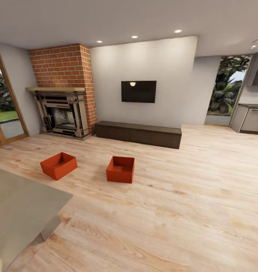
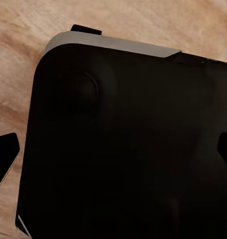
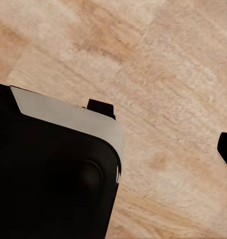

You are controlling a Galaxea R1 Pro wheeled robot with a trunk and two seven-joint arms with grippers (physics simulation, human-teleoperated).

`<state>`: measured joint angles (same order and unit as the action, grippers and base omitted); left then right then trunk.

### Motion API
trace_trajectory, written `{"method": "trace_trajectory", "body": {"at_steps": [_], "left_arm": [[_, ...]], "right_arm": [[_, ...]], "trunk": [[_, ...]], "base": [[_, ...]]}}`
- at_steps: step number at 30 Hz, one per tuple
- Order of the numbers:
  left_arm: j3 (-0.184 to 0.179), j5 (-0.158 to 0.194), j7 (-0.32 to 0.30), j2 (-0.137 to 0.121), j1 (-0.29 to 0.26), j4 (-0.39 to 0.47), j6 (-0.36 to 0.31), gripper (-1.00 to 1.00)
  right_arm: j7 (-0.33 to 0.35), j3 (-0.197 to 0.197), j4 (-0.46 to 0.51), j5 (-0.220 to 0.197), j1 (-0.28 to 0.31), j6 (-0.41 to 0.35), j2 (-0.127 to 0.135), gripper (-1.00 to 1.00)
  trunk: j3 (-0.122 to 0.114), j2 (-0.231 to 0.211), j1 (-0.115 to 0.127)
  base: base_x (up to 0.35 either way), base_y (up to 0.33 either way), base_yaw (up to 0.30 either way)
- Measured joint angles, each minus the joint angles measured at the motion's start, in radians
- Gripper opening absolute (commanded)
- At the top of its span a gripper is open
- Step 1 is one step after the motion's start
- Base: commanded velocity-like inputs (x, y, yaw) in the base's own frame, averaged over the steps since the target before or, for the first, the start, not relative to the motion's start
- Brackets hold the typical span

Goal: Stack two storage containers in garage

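Two orange-red rectangular open-top storage bins sit on the light wood-plank floor (image 1: 189,196) of a living room, seen from the head view. One bin (image 1: 59,165) lies toward the left, turned at an angle; the other bin (image 1: 120,169) sits near it to the right, with bare floor between them. Both are upright and empty inside.

Behind them, a long dark low cabinet (image 1: 138,134) runs along a pale wall, with a black wall-mounted television (image 1: 138,91) above it. A red brick fireplace (image 1: 63,94) with a wooden mantel stands to the left of the cabinet. Wood-framed glass doors (image 1: 4,109) show greenery at the far left. A flat grey surface (image 1: 19,207) takes up the lower left corner of the head view.

Each wrist view looks down on the wood planks and a large black rounded body with a grey edge (image 2: 123,144) (image 3: 49,174). Dark finger tips (image 2: 5,154) (image 3: 226,149) poke in at the edges, but I cannot tell how wide either gripper stands.
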<state>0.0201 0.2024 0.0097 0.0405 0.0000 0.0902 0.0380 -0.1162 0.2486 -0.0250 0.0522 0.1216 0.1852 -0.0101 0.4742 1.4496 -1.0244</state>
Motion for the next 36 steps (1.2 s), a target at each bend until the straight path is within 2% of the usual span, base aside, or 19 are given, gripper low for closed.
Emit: {"method": "trace_trajectory", "body": {"at_steps": [19, 36], "left_arm": [[0.0, -0.006, 0.0, 0.001, 0.0, 0.0, 0.0, 1.0], [0.0, -0.001, 0.0, -0.001, 0.0, 0.0, -0.012, 1.0]], "right_arm": [[0.0, -0.002, 0.0, -0.001, 0.0, 0.0, 0.0, 1.0], [-0.008, -0.008, 0.0, -0.006, 0.0, 0.0, 0.0, 1.0]], "trunk": [[0.0, 0.0, 0.0], [0.0, 0.0, 0.0]], "base": [[0.323, 0.082, 0.0], [0.324, 0.005, 0.0]]}}
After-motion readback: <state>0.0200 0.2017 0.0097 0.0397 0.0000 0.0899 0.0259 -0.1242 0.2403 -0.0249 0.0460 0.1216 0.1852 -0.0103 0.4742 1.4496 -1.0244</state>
